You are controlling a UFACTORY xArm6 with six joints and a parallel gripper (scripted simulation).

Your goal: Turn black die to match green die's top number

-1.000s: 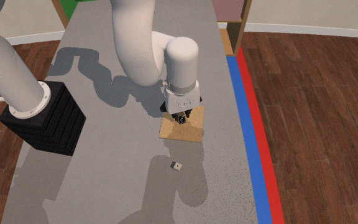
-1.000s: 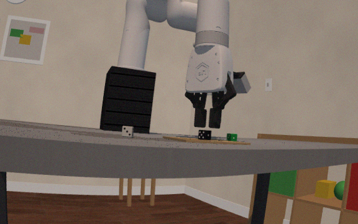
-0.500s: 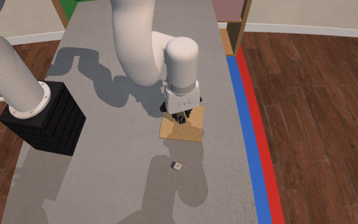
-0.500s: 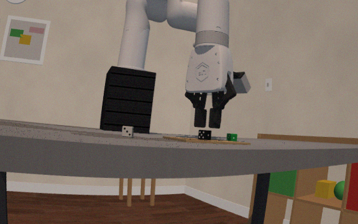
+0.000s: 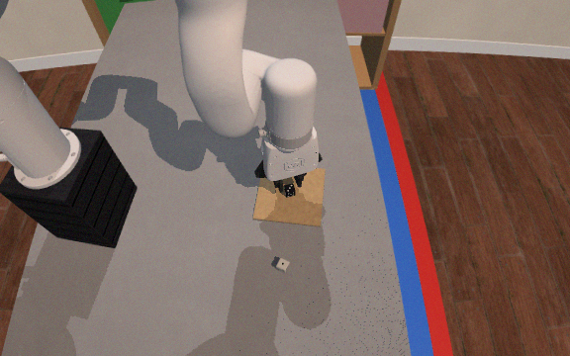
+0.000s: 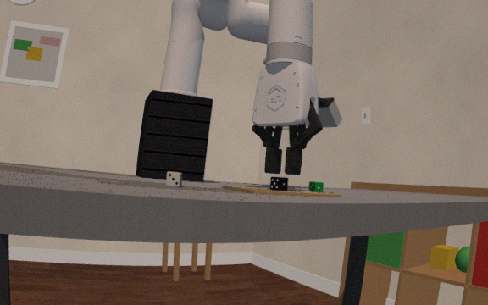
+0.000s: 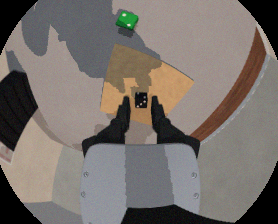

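We see gripper (image 6: 283, 167) directly above black die (image 6: 279, 183), fingertips just short of its top, not touching. Fingers part-spread, nothing between them; gap looks slightly wider than die. Black die flat on mat (image 5: 310, 213), toward mat's far half, well inside edges. In wrist view die (image 7: 140, 100) sits centred between finger tips. Green die (image 7: 127, 20) off mat, beyond its far corner. White die (image 5: 281, 264) well apart. We judge straight descent next.
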